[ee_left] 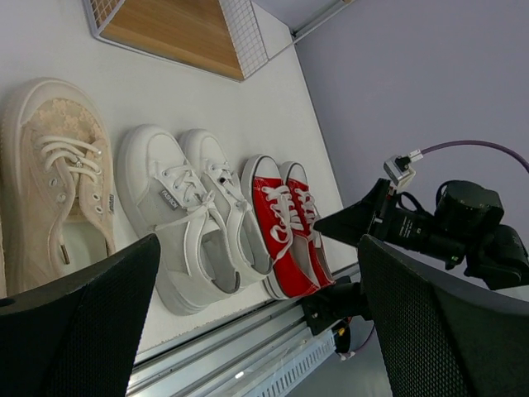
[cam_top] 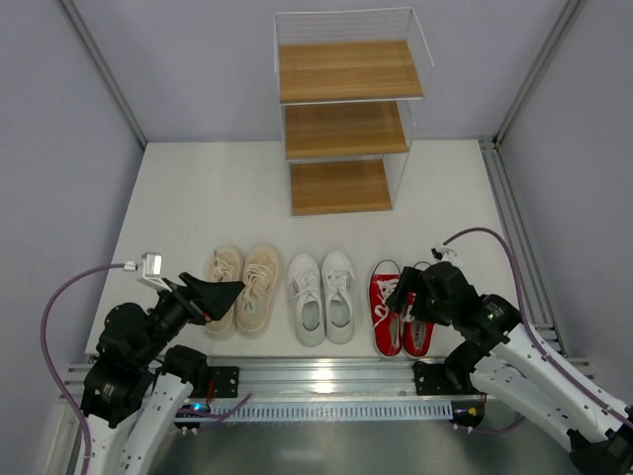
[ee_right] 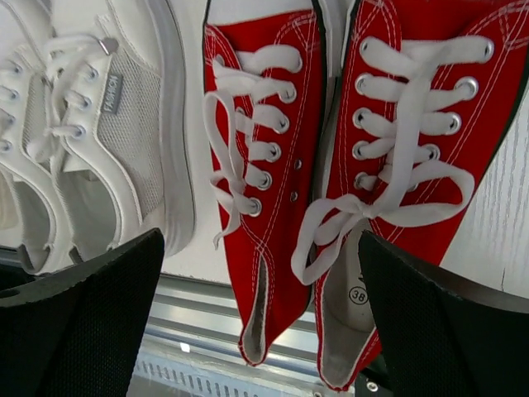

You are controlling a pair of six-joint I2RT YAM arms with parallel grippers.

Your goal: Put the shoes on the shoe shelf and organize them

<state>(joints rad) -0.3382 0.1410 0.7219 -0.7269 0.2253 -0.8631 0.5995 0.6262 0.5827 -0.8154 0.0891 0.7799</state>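
Nothing shelved yet: all three boards of the shoe shelf (cam_top: 346, 99) carry no shoes. The beige pair (cam_top: 242, 289), white pair (cam_top: 322, 295) and red pair (cam_top: 394, 309) sit in a row well in front of it. The left gripper (cam_top: 226, 292) and right gripper (cam_top: 406, 295) gape wide, holding nothing.

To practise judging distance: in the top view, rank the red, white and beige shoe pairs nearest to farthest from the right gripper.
1. red pair, right end, at the right gripper
2. white pair, middle
3. beige pair, left end
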